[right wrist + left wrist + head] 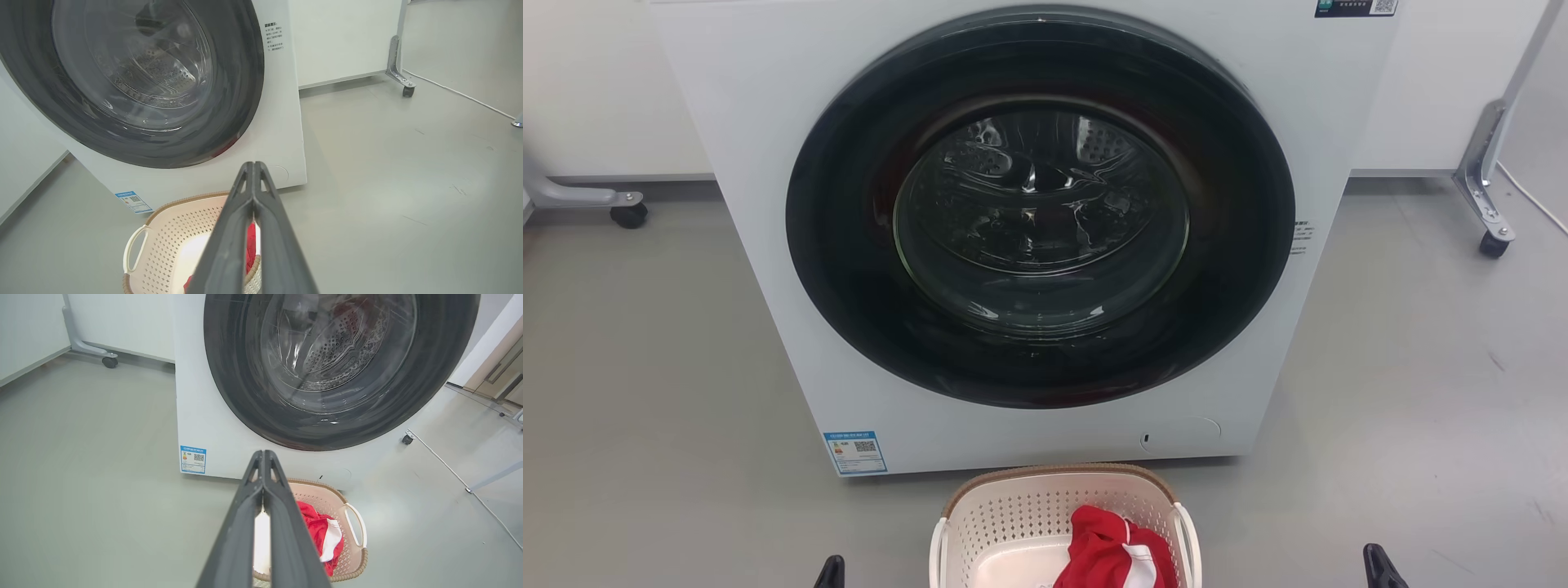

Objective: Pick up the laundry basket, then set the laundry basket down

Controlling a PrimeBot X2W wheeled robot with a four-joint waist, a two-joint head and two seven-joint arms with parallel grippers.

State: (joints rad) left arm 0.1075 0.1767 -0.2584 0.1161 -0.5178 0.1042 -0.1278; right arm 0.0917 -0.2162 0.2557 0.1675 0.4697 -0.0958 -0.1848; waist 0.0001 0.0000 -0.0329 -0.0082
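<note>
The laundry basket (1013, 514) rests on the grey floor (645, 367), just in front of the washing machine (768, 122) and below its round door (1040, 208), a handy spot for loading, I judge. It sits square between my arms with a white handle (355, 524) out to each side, which would suit a two-handed hold. My left gripper (263, 454) and right gripper (253, 164) hang above and outside it, each with its fingers pressed together on nothing. A basket down with both jaws clear of it fits the time ahead of a lift as well as the time after a set-down; I cannot tell which. The head view cuts off the basket's near edge, and my own fingers cover one side of it in both wrist views, so the red-and-white garment (1111, 551) shows only in part. Reflections on the door glass keep me from telling what the drum holds.
</note>
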